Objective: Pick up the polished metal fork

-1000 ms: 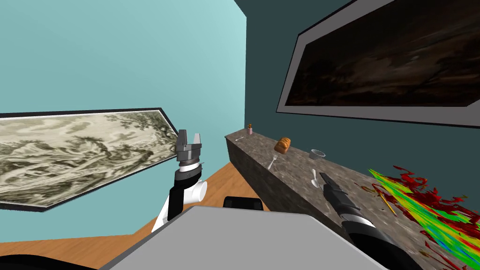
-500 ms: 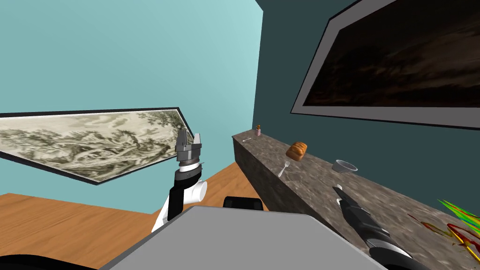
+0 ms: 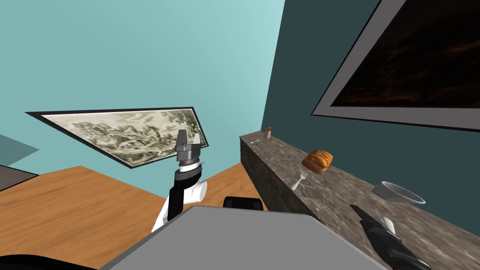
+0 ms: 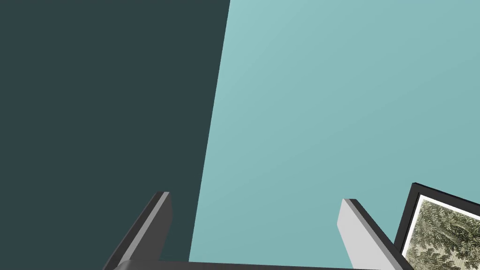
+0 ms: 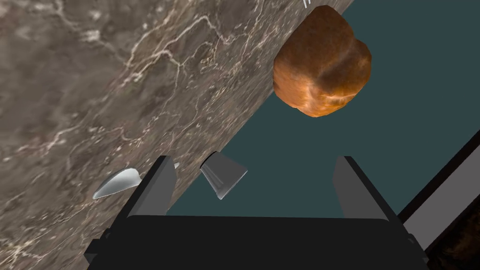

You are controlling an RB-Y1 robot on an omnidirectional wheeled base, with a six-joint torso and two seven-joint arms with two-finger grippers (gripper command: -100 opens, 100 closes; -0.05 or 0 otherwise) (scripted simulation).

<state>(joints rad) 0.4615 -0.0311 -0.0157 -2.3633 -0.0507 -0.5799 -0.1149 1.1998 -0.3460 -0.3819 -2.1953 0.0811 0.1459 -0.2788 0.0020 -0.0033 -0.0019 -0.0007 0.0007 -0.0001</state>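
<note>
A small silver fork (image 3: 299, 180) lies near the front edge of the brown marbled counter (image 3: 281, 161), just in front of a brown bread loaf (image 3: 317, 161). My right gripper (image 3: 357, 212) hovers over the counter well short of the fork, by a white spoon (image 3: 389, 224). Its wrist view shows the right gripper (image 5: 253, 183) open and holding nothing, with the loaf (image 5: 321, 63) ahead and the fork's tines (image 5: 307, 3) just beyond it. My left gripper (image 3: 189, 139) is raised off to the left of the counter, open and empty (image 4: 255, 208).
A grey bowl (image 3: 398, 192) sits on the counter near the wall, seen past the right fingers (image 5: 223, 176). The spoon (image 5: 117, 183) lies beside one finger. A small bottle (image 3: 268, 132) and another utensil (image 3: 255, 141) are at the counter's far end. Wood floor (image 3: 84, 201) is on the left.
My view has swung left along the counter: loaf, fork and bowl slid right and look nearer, and the colourful patch has left the picture. The left arm holds its pose.
</note>
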